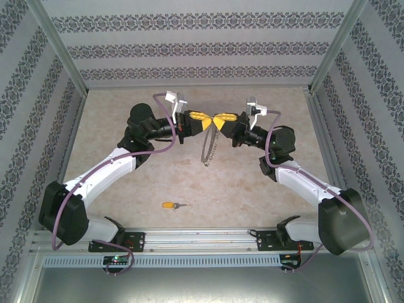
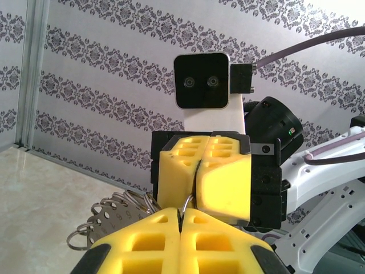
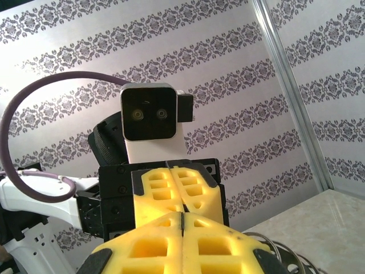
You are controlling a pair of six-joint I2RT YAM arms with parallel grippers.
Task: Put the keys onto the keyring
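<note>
Holding the keyring (image 1: 207,150) aloft, clamped by left fingers (image 1: 198,117) and right fingers (image 1: 226,118); next, probably freeing one to fetch the key (image 1: 170,206).

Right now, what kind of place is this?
Likely an enclosed robot test booth: patterned wallpaper walls, metal frame posts, and a left arm and right arm bolted to a rail at the table edge.

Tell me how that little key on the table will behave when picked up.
The key lies flat on the table, so it probably resists pinching and may skid. It looks tiny beside the keyring, so it is likely light, and too short to flex.
</note>
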